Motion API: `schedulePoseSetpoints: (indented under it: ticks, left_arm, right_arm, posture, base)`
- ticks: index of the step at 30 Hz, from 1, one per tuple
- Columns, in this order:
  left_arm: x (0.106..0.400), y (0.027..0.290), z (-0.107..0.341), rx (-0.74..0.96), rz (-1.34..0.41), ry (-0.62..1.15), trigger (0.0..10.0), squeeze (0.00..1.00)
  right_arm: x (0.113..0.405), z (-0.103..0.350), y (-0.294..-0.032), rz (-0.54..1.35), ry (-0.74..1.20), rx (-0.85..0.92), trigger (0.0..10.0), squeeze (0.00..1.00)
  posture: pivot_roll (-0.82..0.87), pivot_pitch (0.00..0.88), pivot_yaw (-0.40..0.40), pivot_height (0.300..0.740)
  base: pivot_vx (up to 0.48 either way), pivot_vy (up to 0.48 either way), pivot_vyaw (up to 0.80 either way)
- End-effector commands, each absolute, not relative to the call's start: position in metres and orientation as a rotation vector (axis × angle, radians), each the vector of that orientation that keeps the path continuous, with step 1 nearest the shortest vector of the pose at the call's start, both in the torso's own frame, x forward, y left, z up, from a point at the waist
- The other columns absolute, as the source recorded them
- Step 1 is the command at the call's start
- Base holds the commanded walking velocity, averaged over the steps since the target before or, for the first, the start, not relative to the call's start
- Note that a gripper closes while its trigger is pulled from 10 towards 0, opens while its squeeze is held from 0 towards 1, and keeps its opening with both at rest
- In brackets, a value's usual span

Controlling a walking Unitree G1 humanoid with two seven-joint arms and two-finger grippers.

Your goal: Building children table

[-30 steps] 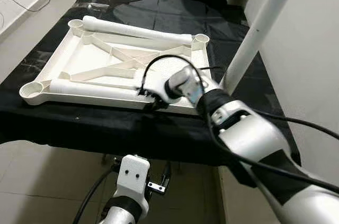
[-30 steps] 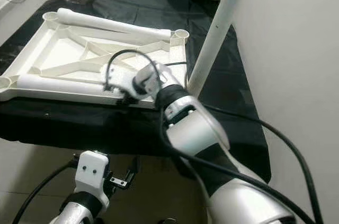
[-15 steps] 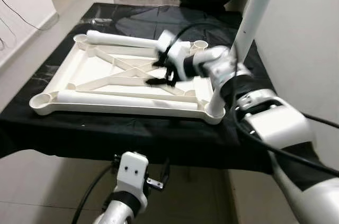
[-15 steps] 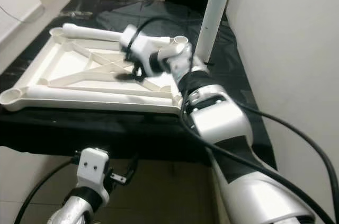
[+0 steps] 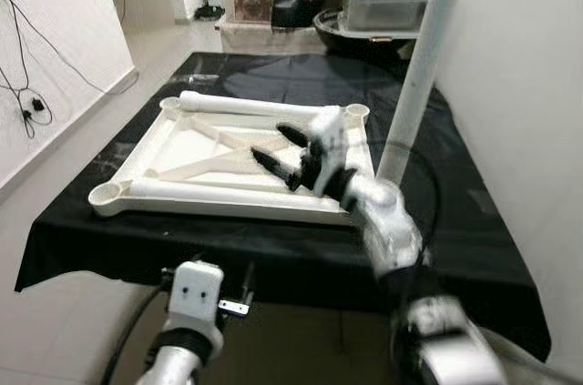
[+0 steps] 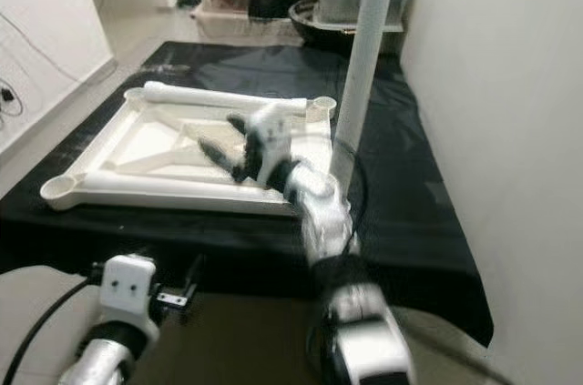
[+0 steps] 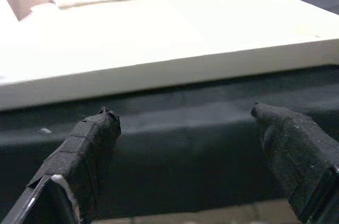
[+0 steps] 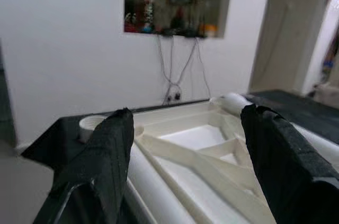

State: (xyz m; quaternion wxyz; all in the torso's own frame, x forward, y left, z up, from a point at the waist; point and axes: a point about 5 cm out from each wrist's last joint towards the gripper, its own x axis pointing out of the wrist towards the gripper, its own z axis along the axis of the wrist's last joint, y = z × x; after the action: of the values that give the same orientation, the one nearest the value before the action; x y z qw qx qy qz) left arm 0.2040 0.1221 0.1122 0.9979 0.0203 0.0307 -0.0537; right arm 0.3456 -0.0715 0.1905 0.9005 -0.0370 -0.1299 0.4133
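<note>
Since the earlier frames the right gripper (image 5: 291, 156) has lifted off the near edge of the tabletop (image 5: 182, 144) and now hovers above its near right part, with the head camera pulled back and higher. Its jaws stand wide apart and hold nothing. Tabletop position: upside down on the black-draped worktop (image 5: 455, 212), ribbed underside facing up. One leg (image 5: 414, 85) stands upright in the near right corner socket. Two further legs lie loose inside the frame, one along the far edge (image 5: 241, 105), one along the near edge (image 5: 214, 192). A fourth leg cannot be made out. Left gripper (image 7: 185, 144) hovers just in front of the worktop's front edge, jaws apart and empty.

Assessment: one leg of four appears fitted; the near left (image 5: 107, 192), far left and far right sockets remain empty. Roughly a quarter complete.
</note>
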Motion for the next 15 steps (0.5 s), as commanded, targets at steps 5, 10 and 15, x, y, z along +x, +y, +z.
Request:
schedulePoseSetpoints:
  ticks: [5, 10, 15]
  left_arm:
    - [0.204, 0.126, 0.111, 0.064, -0.056, 0.045, 10.0, 0.0]
    - [0.204, 0.126, 0.109, 0.072, -0.05, 0.047, 10.0, 0.0]
    - [0.204, 0.126, 0.106, 0.062, -0.039, 0.055, 10.0, 0.0]
  right_arm:
    - [0.331, 0.167, -0.092, 0.663, -0.278, -0.069, 10.0, 0.0]
    - [0.311, 0.136, -0.093, 0.626, -0.175, -0.051, 10.0, 0.0]
    - [0.293, 0.116, -0.09, 0.585, -0.1, -0.041, 10.0, 0.0]
  posture:
    - [0.02, 0.0, 0.013, 0.74]
    - [-0.01, 0.0, 0.022, 0.74]
    - [-0.01, 0.0, 0.022, 0.74]
  base:
    - [0.0, 0.0, 0.0]
    - [0.0, 0.0, 0.0]
    - [0.0, 0.0, 0.0]
